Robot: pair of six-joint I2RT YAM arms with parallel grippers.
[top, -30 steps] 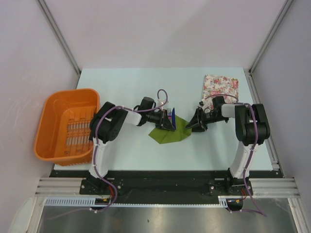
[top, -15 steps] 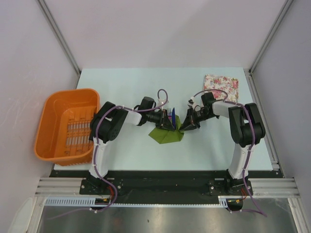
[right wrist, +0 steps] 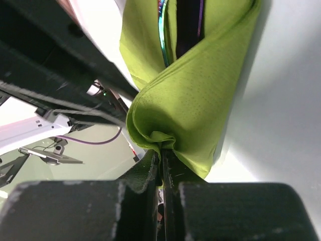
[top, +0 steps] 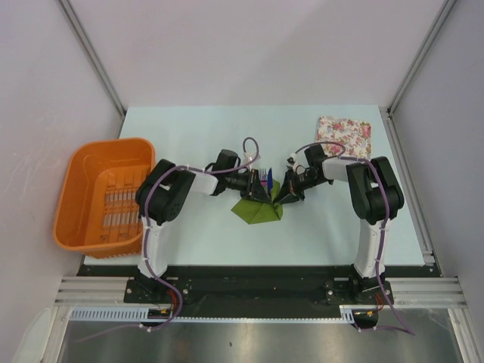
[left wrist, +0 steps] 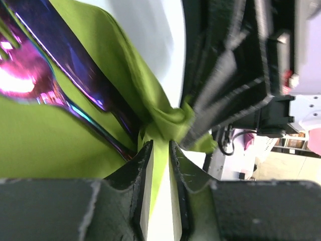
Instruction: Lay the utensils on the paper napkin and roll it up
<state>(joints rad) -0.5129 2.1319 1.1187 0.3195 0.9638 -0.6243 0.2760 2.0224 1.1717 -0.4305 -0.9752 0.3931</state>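
Observation:
The olive-green paper napkin [top: 255, 212] lies mid-table, its right part lifted and folded over. The utensils [top: 264, 178], with dark blue-purple handles, rest on its far part between the two grippers. In the left wrist view the utensils [left wrist: 75, 60] lie on the napkin [left wrist: 60, 145], and my left gripper [left wrist: 160, 145] is empty beside a bunched fold, its jaws slightly open. My right gripper [right wrist: 161, 153] is pinched shut on the napkin [right wrist: 195, 100] edge, which curls over the utensils [right wrist: 183, 25]. From above, the left gripper [top: 261, 194] and right gripper [top: 280, 196] nearly meet.
An orange basket [top: 76, 189] stands at the table's left edge. A pink-and-white floral pad [top: 345, 136] lies at the far right corner. Both arms reach inward from the near edge, and white walls close in both sides.
My right gripper moved left to the napkin's right edge, shut on it and drew it over toward the utensils. The left gripper stayed put.

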